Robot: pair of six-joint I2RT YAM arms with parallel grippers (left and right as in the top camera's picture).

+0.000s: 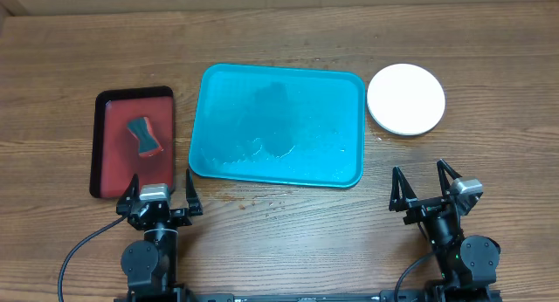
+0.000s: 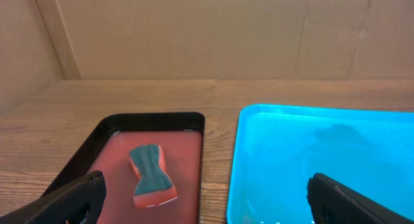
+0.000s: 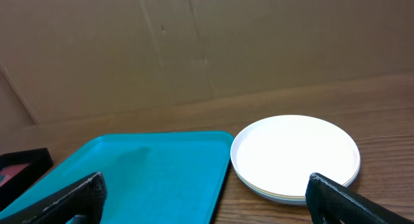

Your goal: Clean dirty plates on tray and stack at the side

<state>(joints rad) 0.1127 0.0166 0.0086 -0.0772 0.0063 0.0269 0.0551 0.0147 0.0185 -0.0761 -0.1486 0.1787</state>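
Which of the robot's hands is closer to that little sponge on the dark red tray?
Left. The left hand sits right before the grey-green-and-orange hourglass sponge; the right hand sits far off, beyond the large teal plastic tray, near the white-topped stack of round plates.

Wood-grain table (image 1: 288,236), matt; teal tray (image 1: 227,101) glossy plastic w/ wet sheen; plates (image 1: 405,99) smooth white plastic; sponge (image 2: 152,175) rough.

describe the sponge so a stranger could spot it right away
Start at the big teal tray mid-table. Left of it lies a smaller dark red, black-rimmed tray, and the sponge lies inside. It alone is hourglass-shaped, grey-green over orange.
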